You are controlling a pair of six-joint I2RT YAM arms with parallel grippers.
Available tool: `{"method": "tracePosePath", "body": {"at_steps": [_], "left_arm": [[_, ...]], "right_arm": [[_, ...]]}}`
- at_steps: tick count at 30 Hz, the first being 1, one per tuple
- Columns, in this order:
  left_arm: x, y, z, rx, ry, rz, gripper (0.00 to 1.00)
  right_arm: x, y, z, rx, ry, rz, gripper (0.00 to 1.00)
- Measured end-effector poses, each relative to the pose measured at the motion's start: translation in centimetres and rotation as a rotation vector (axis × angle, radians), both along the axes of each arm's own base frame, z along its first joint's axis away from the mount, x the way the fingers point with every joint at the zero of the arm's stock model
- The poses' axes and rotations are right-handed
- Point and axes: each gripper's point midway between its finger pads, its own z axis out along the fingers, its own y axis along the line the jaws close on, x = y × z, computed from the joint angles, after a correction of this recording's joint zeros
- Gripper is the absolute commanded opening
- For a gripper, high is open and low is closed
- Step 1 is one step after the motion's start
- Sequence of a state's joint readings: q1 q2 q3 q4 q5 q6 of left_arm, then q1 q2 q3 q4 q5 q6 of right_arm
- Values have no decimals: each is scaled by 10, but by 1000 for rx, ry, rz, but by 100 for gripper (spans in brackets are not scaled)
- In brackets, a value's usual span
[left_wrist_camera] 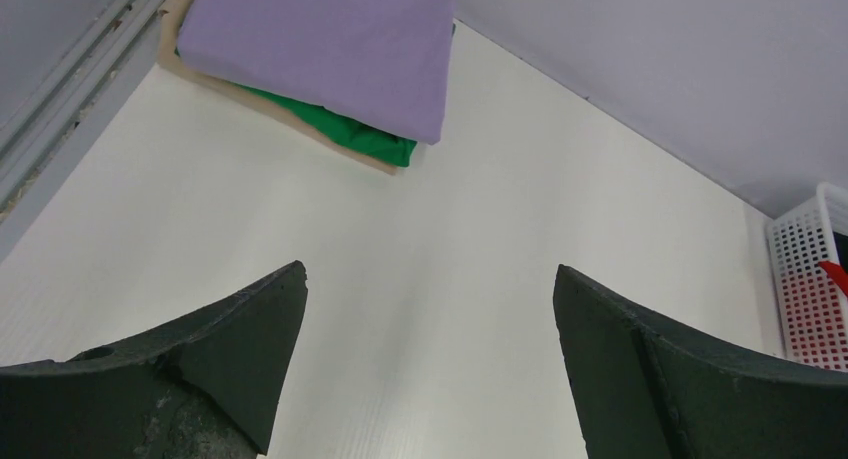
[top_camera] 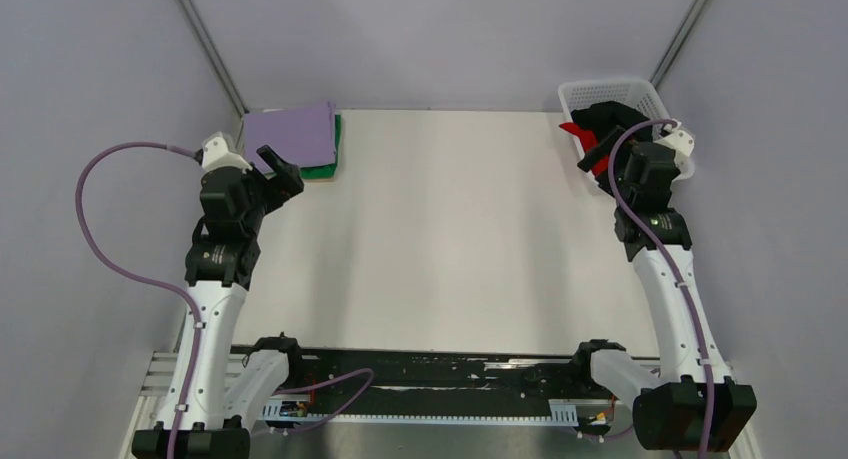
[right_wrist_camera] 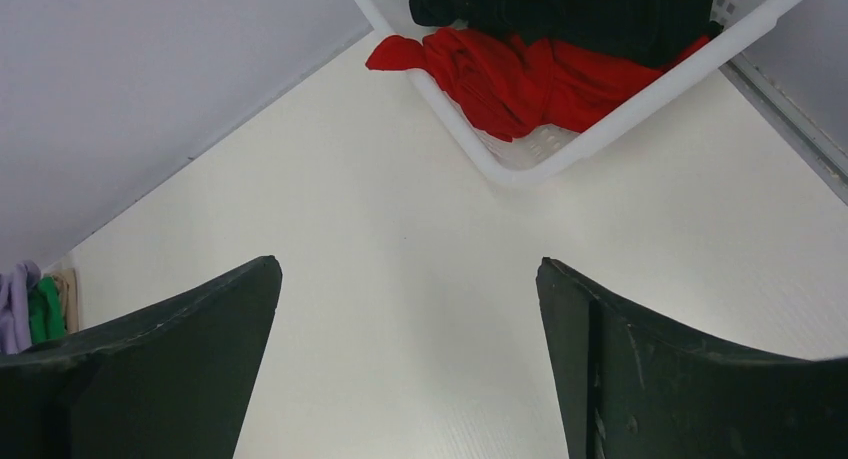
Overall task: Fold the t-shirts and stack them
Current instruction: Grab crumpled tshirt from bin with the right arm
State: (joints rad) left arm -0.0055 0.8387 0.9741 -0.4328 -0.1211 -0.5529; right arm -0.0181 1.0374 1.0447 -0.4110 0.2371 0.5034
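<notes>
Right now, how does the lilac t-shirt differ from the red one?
The lilac t-shirt is folded flat and square; the red t-shirt is crumpled, unfolded. The lilac one tops a stack at far left, over a green t-shirt; the red one lies in the white basket at far right, hanging over its rim beside a black t-shirt. Both are plain solid-colour cloth.

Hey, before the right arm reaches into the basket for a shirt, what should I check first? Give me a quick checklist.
1. Right gripper open and empty: ok.
2. Left gripper open and empty: ok.
3. Red t-shirt within view, one end draped over the basket rim: ok.
4. Red t-shirt free of the black t-shirt: cannot tell, they overlap.
5. Bare table space for folding: ok.
6. Lilac t-shirt stacked folded on the green t-shirt: ok.
</notes>
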Motion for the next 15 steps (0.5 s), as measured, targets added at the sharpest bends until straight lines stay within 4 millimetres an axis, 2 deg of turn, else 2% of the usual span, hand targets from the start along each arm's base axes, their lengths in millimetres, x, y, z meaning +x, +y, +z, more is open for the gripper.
{"method": "tracePosePath", "body": {"at_steps": [5,8,11,15], "left_arm": [[-1,-1,1,-4,-6,-3,100],[0,-2,0,-6,-6,-8,100],[0,-2,-7,-6,7,-10,100],[-1,-1,-12,-7,17,-4,100]], "right_arm": [[9,-2,-4,-54,33,24,100],[27,-10,-6,-111,73,18,100],[58,-21,-11,-147,117,40,100],[110,-54,-22,-153,160,21,100]]}}
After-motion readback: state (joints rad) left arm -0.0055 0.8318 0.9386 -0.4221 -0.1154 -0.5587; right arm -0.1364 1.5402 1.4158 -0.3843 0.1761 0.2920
